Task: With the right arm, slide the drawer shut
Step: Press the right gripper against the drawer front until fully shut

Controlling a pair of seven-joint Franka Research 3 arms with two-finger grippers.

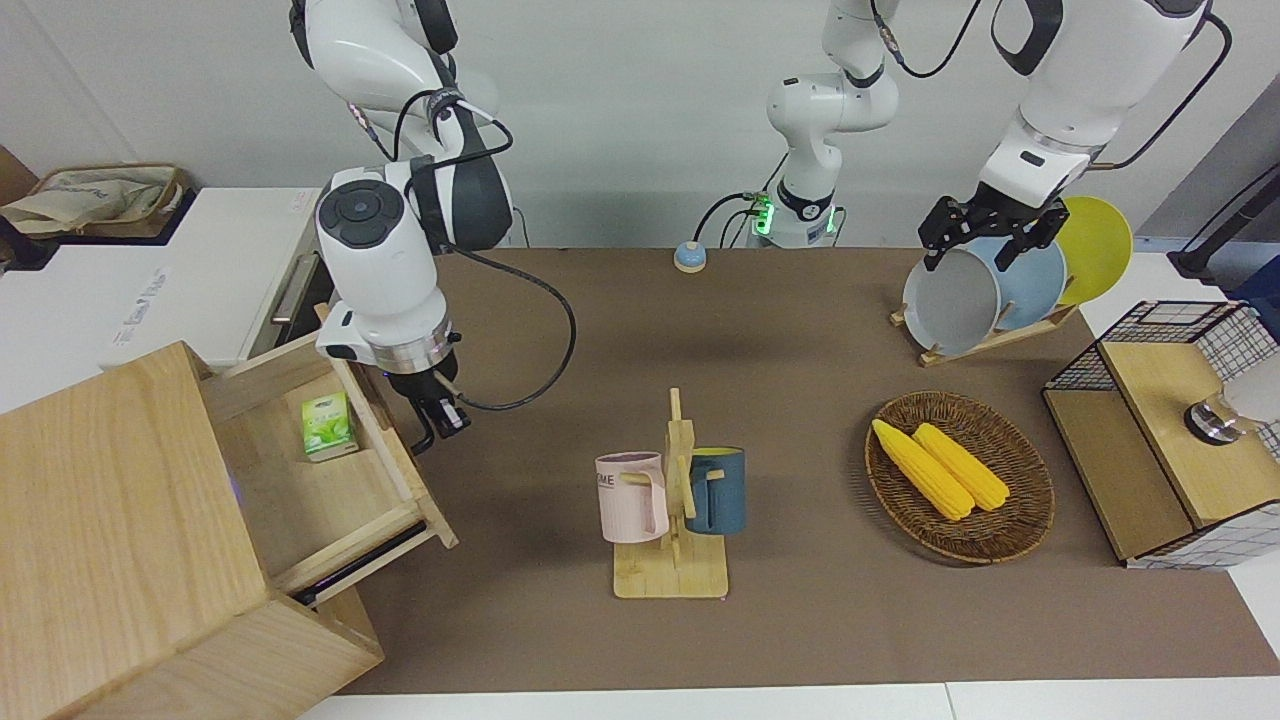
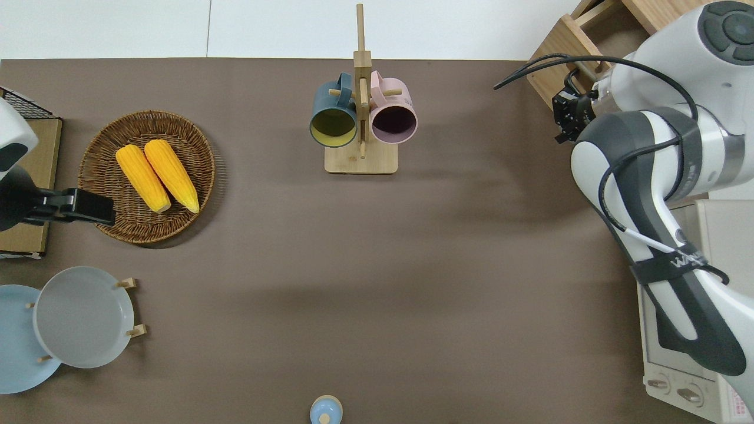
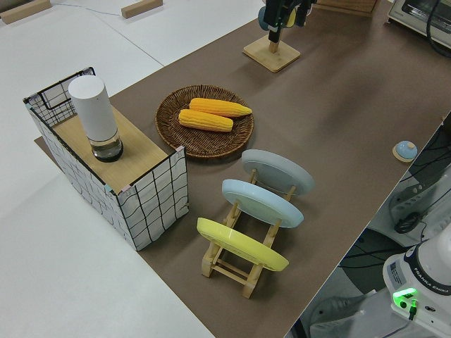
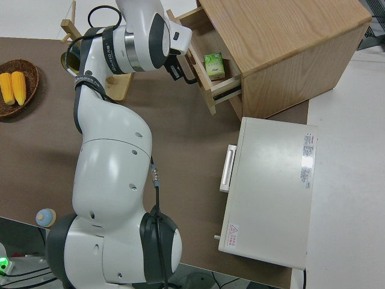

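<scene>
The light-wood drawer (image 1: 300, 490) stands part open from the big cabinet (image 1: 110, 500), with a small green box (image 1: 327, 425) in it. My right gripper (image 1: 443, 415) is shut and rests against the drawer's front panel at its black loop handle (image 1: 422, 440). The overhead view shows the right gripper (image 2: 565, 115) at the drawer's front panel (image 2: 551, 65). The right side view shows the gripper (image 4: 176, 69) against the drawer's front (image 4: 207, 96). My left arm is parked, its gripper (image 1: 975, 258) open.
A mug stand (image 1: 670, 500) with a pink and a blue mug is mid-table. A white toaster oven (image 1: 240, 280) sits beside the cabinet, nearer to the robots. A corn basket (image 1: 960, 475), plate rack (image 1: 985, 290) and wire-mesh box (image 1: 1170, 440) are toward the left arm's end.
</scene>
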